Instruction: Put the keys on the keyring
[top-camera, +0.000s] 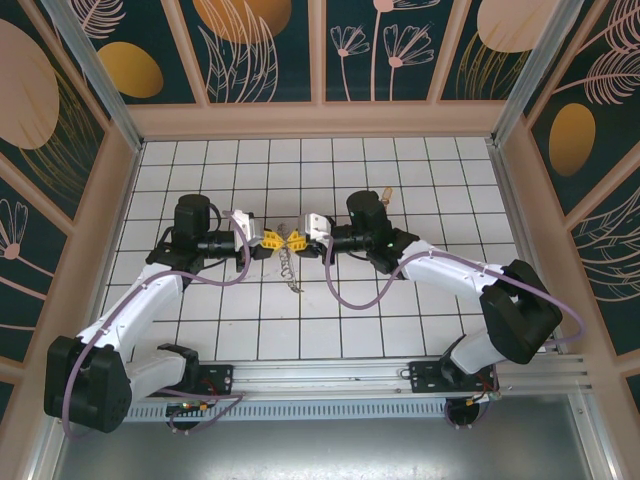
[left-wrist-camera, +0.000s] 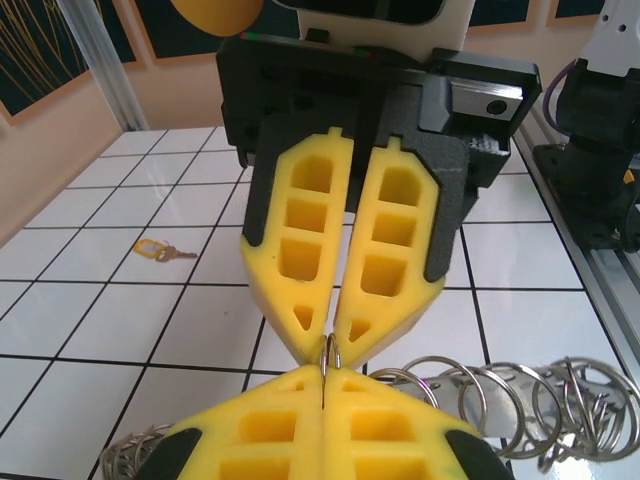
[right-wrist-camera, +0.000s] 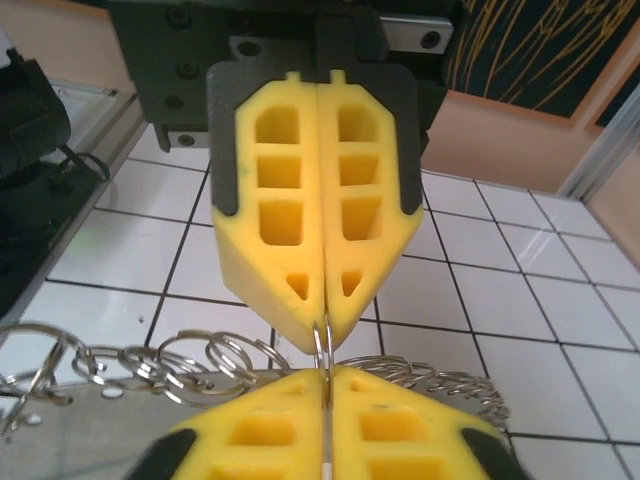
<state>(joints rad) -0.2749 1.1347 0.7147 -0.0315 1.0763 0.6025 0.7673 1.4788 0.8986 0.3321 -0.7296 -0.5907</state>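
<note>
My two grippers meet tip to tip above the middle of the tiled floor. The left gripper is shut on the thin wire of the keyring. From the opposite side, the right gripper is shut on the same wire. The ring's many small silvery loops hang below the yellow fingers. A small brass key with a yellow tag lies flat on the tiles behind the right arm, away from both grippers.
Low beige walls enclose the tiled floor on three sides. A metal rail with the arm bases runs along the near edge. Purple cables loop beside both arms.
</note>
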